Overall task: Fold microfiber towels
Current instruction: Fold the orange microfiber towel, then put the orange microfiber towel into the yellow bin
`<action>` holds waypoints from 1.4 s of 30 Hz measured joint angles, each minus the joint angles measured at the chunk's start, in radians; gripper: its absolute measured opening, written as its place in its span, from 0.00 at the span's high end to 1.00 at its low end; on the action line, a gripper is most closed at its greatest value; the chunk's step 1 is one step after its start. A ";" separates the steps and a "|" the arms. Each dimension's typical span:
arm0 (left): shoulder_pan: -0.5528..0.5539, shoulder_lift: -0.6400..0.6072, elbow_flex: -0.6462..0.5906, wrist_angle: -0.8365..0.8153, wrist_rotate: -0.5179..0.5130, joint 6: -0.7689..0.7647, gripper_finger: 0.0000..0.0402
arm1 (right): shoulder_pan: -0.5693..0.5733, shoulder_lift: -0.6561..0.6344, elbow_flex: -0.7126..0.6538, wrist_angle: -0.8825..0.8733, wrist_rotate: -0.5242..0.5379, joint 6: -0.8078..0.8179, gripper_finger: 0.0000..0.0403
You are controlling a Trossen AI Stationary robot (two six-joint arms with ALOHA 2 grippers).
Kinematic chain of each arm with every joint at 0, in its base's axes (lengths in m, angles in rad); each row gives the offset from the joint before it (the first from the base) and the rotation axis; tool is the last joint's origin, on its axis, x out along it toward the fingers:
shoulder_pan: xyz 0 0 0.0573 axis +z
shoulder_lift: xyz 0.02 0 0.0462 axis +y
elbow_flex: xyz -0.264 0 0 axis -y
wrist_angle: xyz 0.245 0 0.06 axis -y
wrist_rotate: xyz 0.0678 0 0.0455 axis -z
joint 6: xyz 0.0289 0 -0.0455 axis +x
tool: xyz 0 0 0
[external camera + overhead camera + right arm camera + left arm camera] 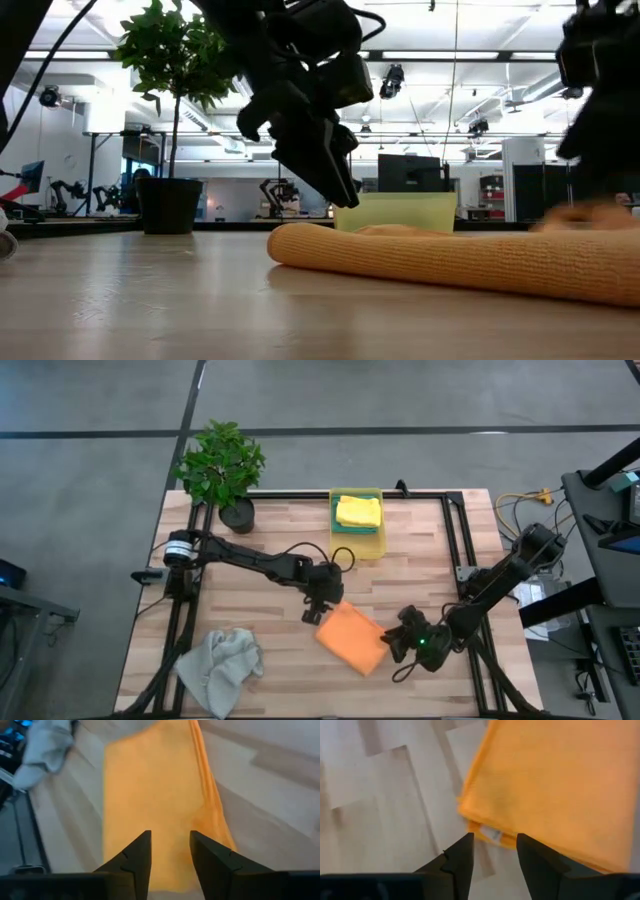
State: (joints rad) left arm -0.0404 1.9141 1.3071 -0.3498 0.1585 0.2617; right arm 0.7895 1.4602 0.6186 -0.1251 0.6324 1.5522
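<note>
A light grey towel [221, 668] lies crumpled at the table's [280, 550] near left corner, well apart from the rest; a potted plant [222, 468] stands at the far left corner; the left gripper [318, 610] hangs just over the orange towel's [352, 637] left corner, fingers [461, 862] apart and holding nothing; the folded orange towel lies flat mid-table; behind it the yellow bin [357, 523] holds a yellow towel [358, 511] atop a teal one [353, 528]; the right gripper [398, 643] sits at the orange towel's right edge, jaws parted, empty.
</note>
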 joint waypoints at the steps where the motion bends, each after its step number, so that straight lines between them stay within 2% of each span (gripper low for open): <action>1: -0.008 0.000 0.000 0.000 0.001 -0.010 0.66 | 0.000 -0.013 0.000 0.000 0.008 -0.016 0.68; 9: -0.076 0.000 0.000 0.015 0.013 -0.072 0.66 | 0.003 -0.100 0.024 0.012 0.018 -0.250 0.69; 15: -0.119 0.000 0.000 0.075 0.019 -0.073 0.68 | 0.002 -0.079 0.043 0.009 0.013 -0.245 0.75; 18: -0.142 0.001 0.000 0.080 0.019 -0.074 0.74 | 0.002 -0.055 0.067 0.009 0.005 -0.288 0.79; 24: -0.167 0.002 -0.038 0.079 0.006 -0.077 0.94 | 0.002 0.026 0.140 0.013 -0.080 -0.490 0.81; 27: -0.166 0.002 -0.073 0.077 -0.034 -0.128 0.99 | 0.002 0.092 0.185 0.023 -0.102 -0.581 0.79; 36: -0.167 0.002 -0.141 0.073 -0.044 -0.191 0.97 | 0.003 0.352 0.382 0.025 -0.239 -0.880 0.62; 42: -0.167 0.002 -0.147 0.080 -0.039 -0.257 0.97 | 0.007 0.471 0.537 -0.080 -0.215 -1.031 0.49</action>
State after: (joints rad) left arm -0.2073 1.9163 1.1603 -0.2698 0.1191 0.0048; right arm 0.7964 1.9309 1.1555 -0.2047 0.4177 0.5210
